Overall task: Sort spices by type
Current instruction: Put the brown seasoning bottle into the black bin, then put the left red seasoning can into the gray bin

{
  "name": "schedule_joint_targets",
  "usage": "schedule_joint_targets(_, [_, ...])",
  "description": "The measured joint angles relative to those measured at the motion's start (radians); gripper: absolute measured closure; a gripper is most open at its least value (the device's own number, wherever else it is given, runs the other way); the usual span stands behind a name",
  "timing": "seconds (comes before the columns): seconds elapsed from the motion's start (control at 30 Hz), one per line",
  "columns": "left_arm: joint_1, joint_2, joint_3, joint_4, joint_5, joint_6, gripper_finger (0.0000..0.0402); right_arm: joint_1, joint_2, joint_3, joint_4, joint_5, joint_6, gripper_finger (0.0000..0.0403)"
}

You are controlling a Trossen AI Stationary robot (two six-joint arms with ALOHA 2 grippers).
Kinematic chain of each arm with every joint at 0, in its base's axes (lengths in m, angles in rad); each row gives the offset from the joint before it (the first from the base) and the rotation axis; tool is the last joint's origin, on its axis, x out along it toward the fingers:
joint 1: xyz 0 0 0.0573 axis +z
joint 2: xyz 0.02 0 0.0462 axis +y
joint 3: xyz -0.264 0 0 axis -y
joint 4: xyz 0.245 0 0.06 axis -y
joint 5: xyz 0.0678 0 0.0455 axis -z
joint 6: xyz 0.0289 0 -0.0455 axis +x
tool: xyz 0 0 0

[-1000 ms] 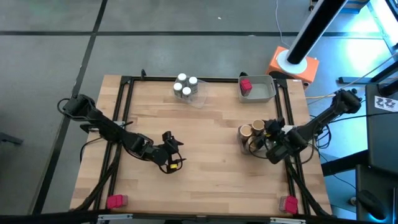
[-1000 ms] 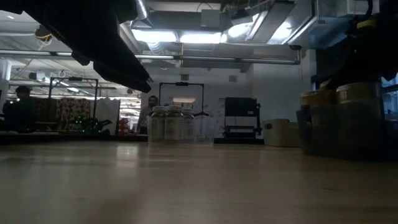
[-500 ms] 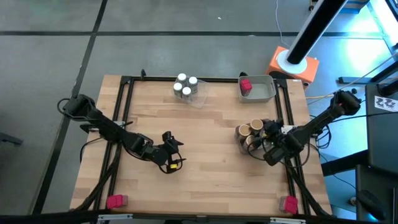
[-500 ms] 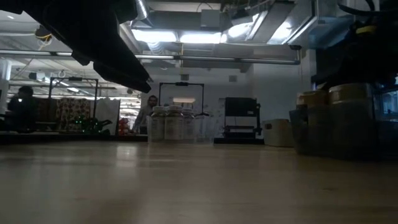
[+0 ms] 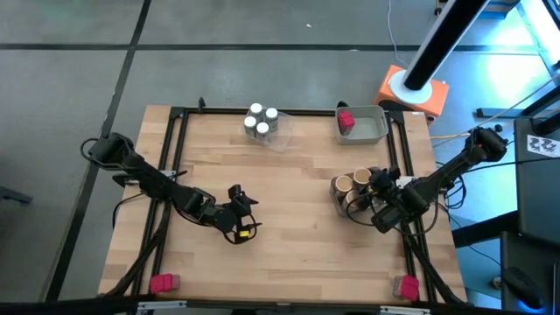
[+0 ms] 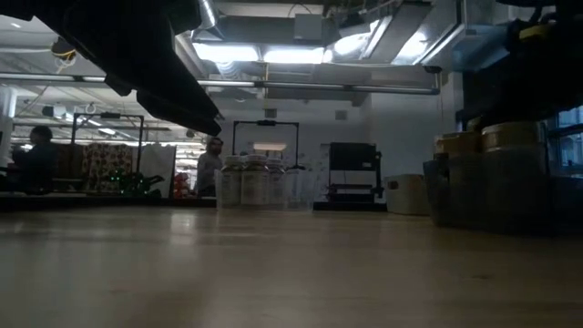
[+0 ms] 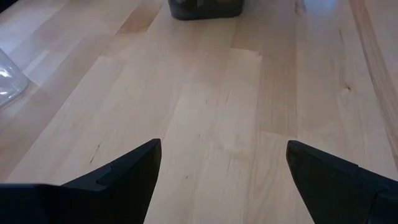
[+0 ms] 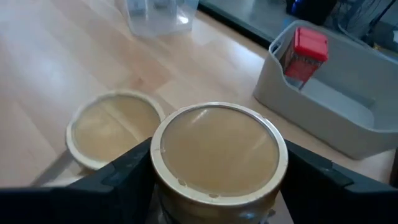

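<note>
Nearest the front edge of the wooden worktop [image 5: 289, 254], two small pink blocks [image 5: 163, 283] sit at the front corners, one on each side.

Further in, the left hand [image 5: 243, 216] hangs low over the bare middle-left of the worktop, its two dark fingers [image 7: 118, 177] spread apart with nothing between them; only plain wood shows in the gap in the left wrist view.

About level with it on the right side, the right hand [image 5: 378, 194] has its fingers [image 8: 124, 171] set around a tan round jar [image 8: 217, 155], one finger at each side of the jar's body, pinching it. A second tan jar [image 8: 112, 127] stands just beside the held one, and in the high view the tan jars [image 5: 346, 186] cluster together near the right rail of the worktop.

At the far edge, four white-lidded clear jars [image 5: 260, 121] stand grouped in a clear tray [image 5: 278, 138], left of centre. To their right, in the far right corner, a grey tray [image 5: 372, 127] holds one red packet [image 5: 346, 120], standing against the tray's left end.

Beyond the worktop, the low view shows a lit room with a person [image 6: 211, 164] standing far off.
</note>
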Motion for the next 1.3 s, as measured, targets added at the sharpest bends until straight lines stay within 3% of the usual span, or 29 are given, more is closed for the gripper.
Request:
schedule_joint_targets(0.53, [0.0,0.0,0.0,0.001,0.0,0.007,0.0073,-0.001,0.005,-0.152,0.165,0.041,0.087,0.0117])
schedule_joint_targets(0.87, [0.0,0.0,0.0,0.001,0.0,-0.03,0.0073,-0.001,0.005,-0.148,0.16,-0.01,0.042,0.0065])
schedule_joint_targets(1.13, [0.0,0.0,0.0,0.059,0.0,-0.02,0.0073,-0.001,0.005,0.079,-0.098,-0.159,-0.154,0.0063])
schedule_joint_targets(1.3, [0.0,0.0,0.0,0.156,0.0,0.088,0.0073,-0.001,0.005,0.271,-0.196,-0.228,-0.257,0.0063])
